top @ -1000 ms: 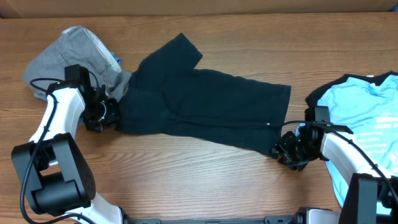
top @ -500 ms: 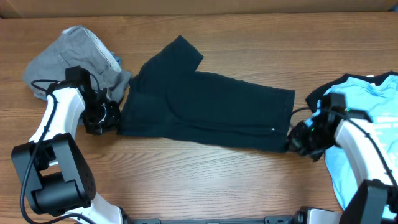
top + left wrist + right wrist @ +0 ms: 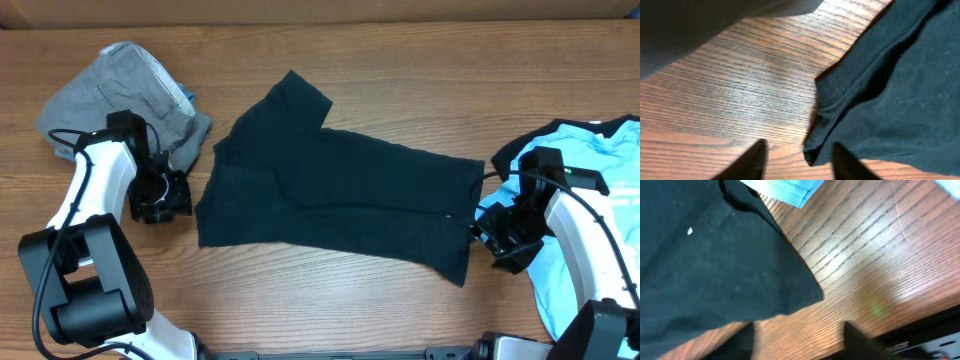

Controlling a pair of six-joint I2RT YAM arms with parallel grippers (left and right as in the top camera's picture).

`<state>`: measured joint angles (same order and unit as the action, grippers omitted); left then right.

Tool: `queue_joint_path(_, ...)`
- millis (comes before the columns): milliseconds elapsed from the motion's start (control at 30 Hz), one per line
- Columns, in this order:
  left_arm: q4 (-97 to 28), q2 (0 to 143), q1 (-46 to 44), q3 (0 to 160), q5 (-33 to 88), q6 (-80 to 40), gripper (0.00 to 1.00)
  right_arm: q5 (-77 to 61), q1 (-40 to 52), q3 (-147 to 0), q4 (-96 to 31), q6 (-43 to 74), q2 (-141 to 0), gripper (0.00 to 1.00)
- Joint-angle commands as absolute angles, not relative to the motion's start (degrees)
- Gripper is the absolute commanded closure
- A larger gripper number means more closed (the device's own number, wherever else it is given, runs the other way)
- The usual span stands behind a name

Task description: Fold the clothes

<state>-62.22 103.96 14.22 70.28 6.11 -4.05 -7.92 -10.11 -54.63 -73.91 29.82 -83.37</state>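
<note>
Black shirt [image 3: 330,185] lies spread flat across centre frame on the desk [image 3: 330,310], one sleeve angled to the upper left. Grey trousers [image 3: 120,90] and blue shirt [image 3: 590,190] lie at the far left and right edges, probably to leave folding room. Left gripper [image 3: 172,200] and right gripper [image 3: 487,238] sit low just off the black shirt's two ends, jaws apart and empty, so it looks laid out for a first fold.

We see a black short-sleeved T-shirt [image 3: 340,195] spread mostly flat on the worktop, one sleeve angled up and away. To its left, grey trousers [image 3: 120,90] sit bunched. Just beside its right hem lies a rumpled light blue printed T-shirt [image 3: 600,180].
</note>
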Motion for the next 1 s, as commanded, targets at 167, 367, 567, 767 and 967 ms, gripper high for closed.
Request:
queue_joint_path(167,-64.20,103.20,13.85,72.66,10.87,-0.12,0.56,-10.46,-10.26,-55.48,-68.88,25.28,-82.98,0.31)
queue_joint_path(367,-68.42,102.32,12.38,81.10,19.53,5.30,0.57,-12.69,-10.26,-62.46,-64.86,23.90,-82.98,0.32)
queue_joint_path(567,-64.82,102.24,4.38,89.84,24.56,10.13,0.48,-16.69,-10.26,-67.61,-55.79,23.97,-83.00,0.42)
queue_joint_path(767,-54.15,104.47,-5.19,93.41,18.00,9.85,0.33,-21.32,-10.26,-67.64,-52.14,24.40,-83.05,0.41)
queue_joint_path(967,-43.64,112.64,-8.29,98.63,15.88,5.41,0.30,-21.32,-10.24,-67.64,-55.33,24.38,-83.05,0.41)
